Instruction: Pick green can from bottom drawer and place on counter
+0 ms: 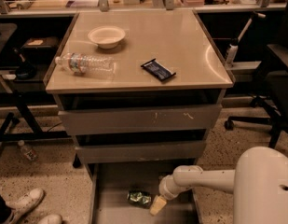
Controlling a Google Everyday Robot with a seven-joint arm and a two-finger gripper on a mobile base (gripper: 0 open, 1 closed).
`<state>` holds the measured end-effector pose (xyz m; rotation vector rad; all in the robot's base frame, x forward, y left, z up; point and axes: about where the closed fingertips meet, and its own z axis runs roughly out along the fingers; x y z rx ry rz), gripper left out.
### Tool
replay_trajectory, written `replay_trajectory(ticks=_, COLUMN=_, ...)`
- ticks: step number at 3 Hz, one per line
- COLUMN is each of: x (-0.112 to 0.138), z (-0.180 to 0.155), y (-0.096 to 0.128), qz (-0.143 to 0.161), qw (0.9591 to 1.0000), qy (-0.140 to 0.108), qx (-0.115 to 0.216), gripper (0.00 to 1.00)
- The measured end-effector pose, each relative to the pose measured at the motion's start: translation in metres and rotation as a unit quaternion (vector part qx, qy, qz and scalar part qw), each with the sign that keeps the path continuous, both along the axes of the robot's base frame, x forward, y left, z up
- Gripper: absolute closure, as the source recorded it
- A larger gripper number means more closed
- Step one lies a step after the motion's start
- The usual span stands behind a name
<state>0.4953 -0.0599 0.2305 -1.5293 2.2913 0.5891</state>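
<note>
The green can [139, 198] lies on its side, dented, on the grey floor of the open bottom drawer [111, 190]. My gripper [157, 205] reaches down into that drawer from the right on a white arm and sits just right of the can, close to it or touching it. The beige counter [181, 41] tops the grey cabinet above, with two grey-fronted drawers between it and the bottom drawer.
On the counter lie a clear water bottle [85, 63], a white bowl [106, 35] and a dark snack packet [158, 70]. A small bottle [27, 150] lies on the floor at left, white shoes [24, 204] at bottom left, a chair base [255, 120] at right.
</note>
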Motion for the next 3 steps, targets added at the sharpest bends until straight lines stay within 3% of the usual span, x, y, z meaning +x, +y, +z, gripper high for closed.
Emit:
replay_trajectory(ticks=1, x=-0.001, z=-0.003, y=0.001, qz=0.001, qw=1.0000, qy=0.001, qx=0.001, gripper=0.00)
replay_trajectory(ticks=2, x=-0.005, z=-0.008, y=0.009, qz=0.024, qw=0.9997, qy=0.002, qx=0.009, gripper=0.00)
replay_trajectory(ticks=3, x=0.000, z=-0.022, y=0.031, qz=0.056, qw=0.9978, qy=-0.004, qx=0.035, gripper=0.00)
